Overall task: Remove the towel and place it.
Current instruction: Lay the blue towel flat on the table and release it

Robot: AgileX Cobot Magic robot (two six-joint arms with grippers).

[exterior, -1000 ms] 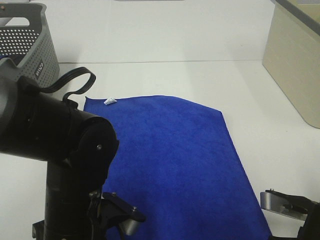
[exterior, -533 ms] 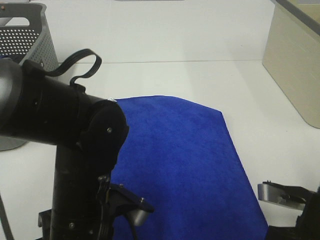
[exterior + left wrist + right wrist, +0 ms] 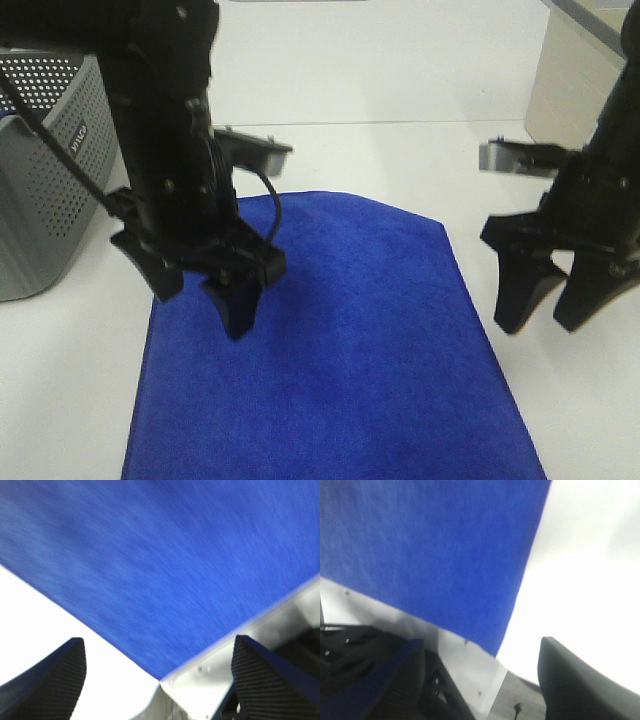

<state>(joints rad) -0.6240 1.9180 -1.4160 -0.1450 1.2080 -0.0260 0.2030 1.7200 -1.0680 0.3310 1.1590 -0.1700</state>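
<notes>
The royal-blue towel (image 3: 350,350) lies spread flat on the white table. It also fills much of the left wrist view (image 3: 175,555) and the right wrist view (image 3: 430,545). My left gripper (image 3: 200,300) hangs open above the towel's left edge, with nothing between its fingers (image 3: 55,680). Just off the towel's right edge, my right gripper (image 3: 543,320) hangs open over bare table, and its fingers (image 3: 580,680) hold nothing. The left arm hides the towel's far left corner.
A grey perforated basket (image 3: 50,170) stands at the far left of the table. A beige box (image 3: 580,90) sits at the far right. The table (image 3: 400,150) continues white behind the towel.
Both arms have risen from the towel's near edge and moved farther back. Both grippers now stand partly open, the left above the cloth and the right just off its right edge. The towel stays flat.
</notes>
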